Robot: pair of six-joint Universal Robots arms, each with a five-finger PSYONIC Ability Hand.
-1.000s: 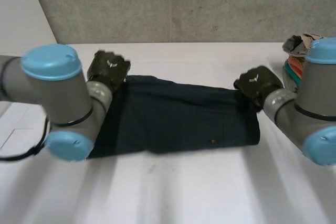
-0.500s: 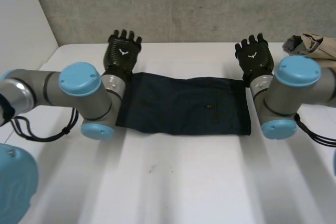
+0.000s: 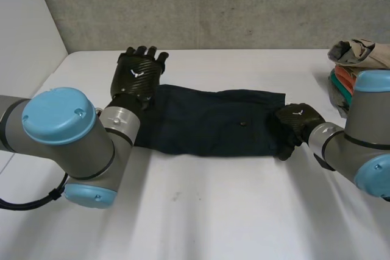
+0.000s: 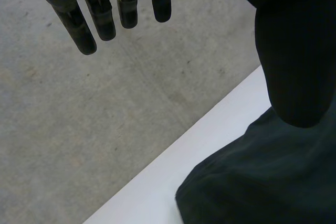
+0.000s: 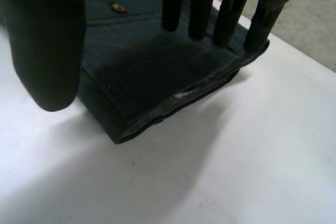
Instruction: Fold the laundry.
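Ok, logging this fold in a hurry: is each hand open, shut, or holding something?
Left hand: open, holding nothing, at the left end of the dark blue garment.
Right hand: open, straight fingers at the garment's right end, gripping nothing.

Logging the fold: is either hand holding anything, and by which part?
Nothing held: left hand open above the dark blue garment, right hand open over its right end.

Dark navy folded garment point(image 3: 213, 123), flat across the white table point(image 3: 213, 211).
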